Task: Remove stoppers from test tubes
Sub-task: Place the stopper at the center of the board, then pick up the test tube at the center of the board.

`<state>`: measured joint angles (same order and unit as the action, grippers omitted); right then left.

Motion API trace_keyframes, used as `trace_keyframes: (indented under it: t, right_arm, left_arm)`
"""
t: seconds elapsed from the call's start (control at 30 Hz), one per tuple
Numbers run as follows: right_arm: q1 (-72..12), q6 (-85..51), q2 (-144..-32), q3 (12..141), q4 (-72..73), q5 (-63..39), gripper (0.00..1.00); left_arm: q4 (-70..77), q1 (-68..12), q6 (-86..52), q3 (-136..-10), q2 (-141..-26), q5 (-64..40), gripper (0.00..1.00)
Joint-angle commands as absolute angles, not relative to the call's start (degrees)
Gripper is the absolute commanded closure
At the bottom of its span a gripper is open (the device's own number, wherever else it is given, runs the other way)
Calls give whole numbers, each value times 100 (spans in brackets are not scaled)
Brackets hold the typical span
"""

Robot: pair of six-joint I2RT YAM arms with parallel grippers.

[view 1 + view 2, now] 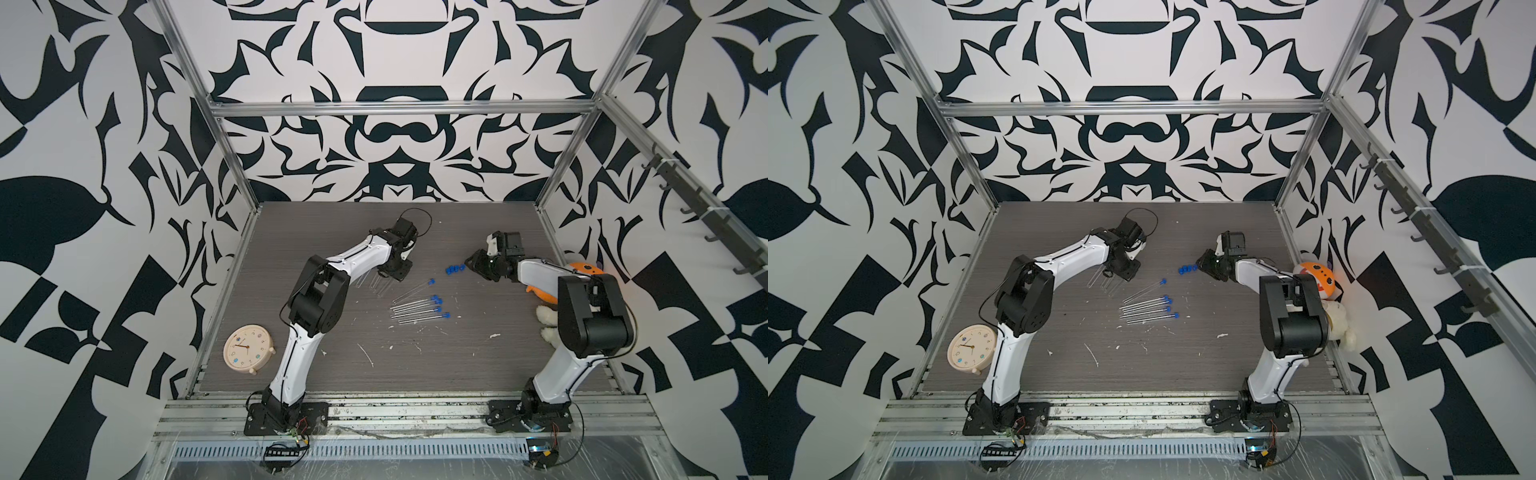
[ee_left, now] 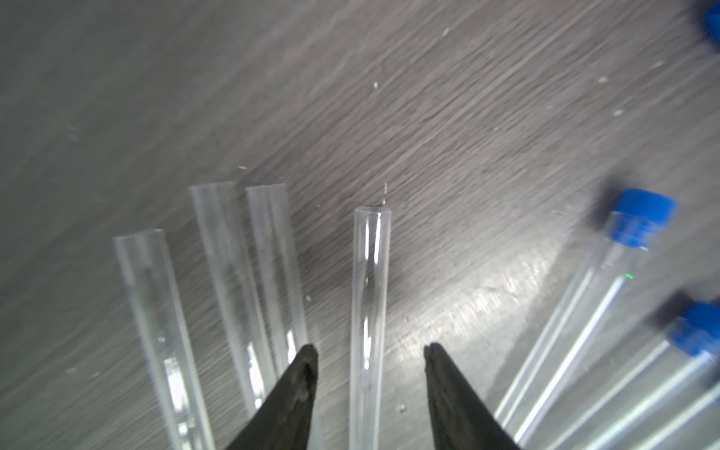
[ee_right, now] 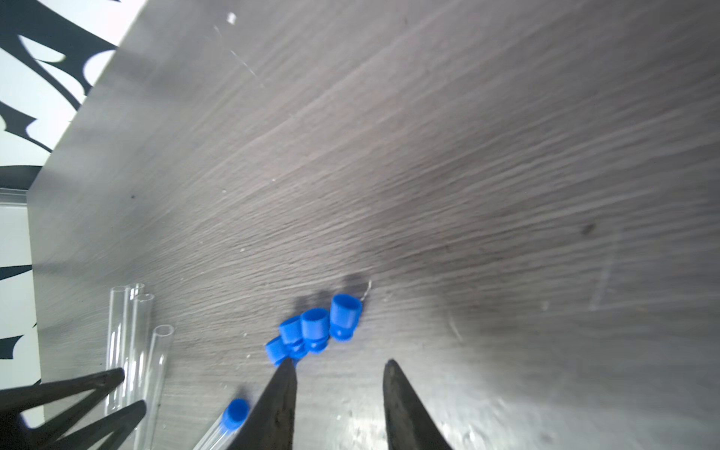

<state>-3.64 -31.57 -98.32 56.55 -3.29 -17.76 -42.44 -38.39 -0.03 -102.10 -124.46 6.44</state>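
**Both pincers open, holding nothing**

Left pincer [image 2: 369,346]: jaws apart, one uncapped test tube [image 2: 370,272] lying between them, three bare tubes [image 2: 224,253] beside one jaw, stoppered tubes [image 2: 574,311] beyond the other. Right pincer [image 3: 339,361]: jaws apart, loose stoppers [image 3: 313,329] heaped just past one tip.

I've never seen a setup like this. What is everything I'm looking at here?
capped test tubes: five, clear with blue stoppers, lying mid-table
open test tubes: four, clear, lying under the left gripper
loose stoppers: four, bright blue, clustered by the right gripper
clock: one, cream, near edge beside the left arm
plush toy: one, orange and white, table edge beside the right arm
white flecks: many, scattered on the table
table: one, grey wood-grain
wall hooks: several, dark, on the side wall
arms: two, white and black, mounted at the near edge
left gripper: black, open, tips either side of an open tube
right gripper: black, open, empty
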Motion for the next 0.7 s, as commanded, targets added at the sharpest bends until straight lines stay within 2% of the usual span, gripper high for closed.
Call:
trace_keyframes:
  t: [0.0, 0.2, 0.43, 0.67]
  right_arm:
    - [-474, -2786, -9280, 5548, -615, -1503, 60]
    - [-567, -2778, -8759, 4857, 194, -1992, 53]
    - [-585, -3365, -8839, 4043, 1872, -2754, 32]
    - [-587, -3654, -8878, 3614, 2264, -2524, 28]
  left_arm:
    - [-4434, -4007, 123, -10260, -11985, 476, 49]
    - [-4379, -4206, 308, -10121, -12012, -103, 46]
    - [-4529, -4381, 316, -10352, -12325, -127, 45]
    - [-4639, -4399, 377, -10421, -12617, 89, 44]
